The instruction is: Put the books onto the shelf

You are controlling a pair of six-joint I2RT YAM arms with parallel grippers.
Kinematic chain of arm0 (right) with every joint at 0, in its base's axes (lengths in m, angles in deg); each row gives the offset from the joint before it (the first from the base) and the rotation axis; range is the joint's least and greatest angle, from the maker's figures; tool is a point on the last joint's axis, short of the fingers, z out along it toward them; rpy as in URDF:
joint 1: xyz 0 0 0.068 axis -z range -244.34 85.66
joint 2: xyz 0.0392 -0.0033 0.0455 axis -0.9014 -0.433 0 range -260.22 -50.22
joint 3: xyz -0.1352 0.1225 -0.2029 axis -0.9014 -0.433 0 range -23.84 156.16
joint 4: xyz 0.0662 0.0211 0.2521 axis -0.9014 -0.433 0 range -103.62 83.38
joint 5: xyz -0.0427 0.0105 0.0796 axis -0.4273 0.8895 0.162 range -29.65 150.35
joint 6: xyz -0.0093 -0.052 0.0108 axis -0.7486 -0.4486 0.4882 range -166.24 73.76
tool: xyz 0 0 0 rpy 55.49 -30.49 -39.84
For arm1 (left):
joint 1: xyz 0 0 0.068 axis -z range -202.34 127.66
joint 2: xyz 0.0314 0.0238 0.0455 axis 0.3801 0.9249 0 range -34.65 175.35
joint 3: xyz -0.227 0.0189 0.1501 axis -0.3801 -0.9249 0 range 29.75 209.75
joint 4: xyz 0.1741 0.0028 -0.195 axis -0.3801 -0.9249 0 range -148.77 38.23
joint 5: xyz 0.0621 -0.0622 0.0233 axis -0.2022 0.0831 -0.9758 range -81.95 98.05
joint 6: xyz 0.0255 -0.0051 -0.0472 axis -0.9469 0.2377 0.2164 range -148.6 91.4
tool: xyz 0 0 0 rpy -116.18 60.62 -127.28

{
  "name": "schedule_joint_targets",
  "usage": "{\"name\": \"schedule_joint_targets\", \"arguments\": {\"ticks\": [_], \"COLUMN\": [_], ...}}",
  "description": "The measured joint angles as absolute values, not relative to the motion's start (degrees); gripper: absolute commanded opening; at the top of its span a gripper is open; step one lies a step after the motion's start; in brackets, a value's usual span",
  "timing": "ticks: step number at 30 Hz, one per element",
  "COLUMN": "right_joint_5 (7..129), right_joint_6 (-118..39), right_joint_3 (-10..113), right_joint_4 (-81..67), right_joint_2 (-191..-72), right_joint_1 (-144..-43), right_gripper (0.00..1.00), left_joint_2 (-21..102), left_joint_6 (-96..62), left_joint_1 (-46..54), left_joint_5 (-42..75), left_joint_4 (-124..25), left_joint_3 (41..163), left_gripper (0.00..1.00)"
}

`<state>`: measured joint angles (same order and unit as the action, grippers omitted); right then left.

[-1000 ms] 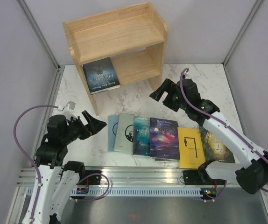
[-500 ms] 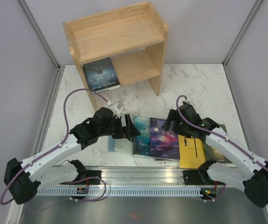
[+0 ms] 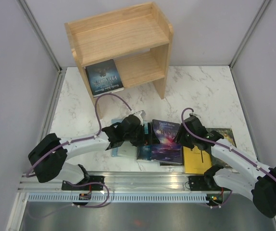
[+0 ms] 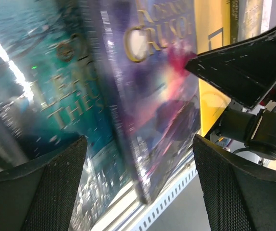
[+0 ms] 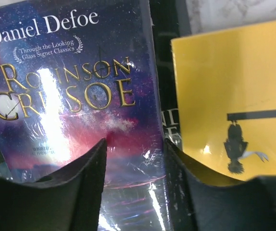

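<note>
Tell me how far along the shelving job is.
Done: one dark blue book sits in the lower tier of the shelf. In hand: the left end effector and right end effector, both with jaws apart, are at the Robinson Crusoe book. Left: that book plus the teal book, yellow book and others on the table.

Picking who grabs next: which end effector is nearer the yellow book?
Right. The right end effector is on the Robinson Crusoe book, at its edge beside the yellow book. The left end effector is farther, across Robinson Crusoe by the teal book.
</note>
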<state>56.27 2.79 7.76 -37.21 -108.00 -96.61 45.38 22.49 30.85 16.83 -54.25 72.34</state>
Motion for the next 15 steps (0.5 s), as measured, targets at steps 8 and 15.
{"name": "schedule_joint_targets", "arguments": {"ticks": [8,15], "right_joint_5": [57.2,55.7], "right_joint_6": [3.4,3.3], "right_joint_3": [5.5,4.6], "right_joint_4": [-29.4,-27.2], "right_joint_2": [-108.7,-108.8], "right_joint_1": [-96.4,-95.9], "right_gripper": [0.42,0.42], "left_joint_2": [52.2,52.5], "left_joint_6": [23.5,26.4], "left_joint_1": [33.2,32.6], "left_joint_5": [17.1,14.4], "left_joint_4": [-44.8,-45.7], "left_joint_3": [73.3,72.6], "left_gripper": [0.86,0.06]}}
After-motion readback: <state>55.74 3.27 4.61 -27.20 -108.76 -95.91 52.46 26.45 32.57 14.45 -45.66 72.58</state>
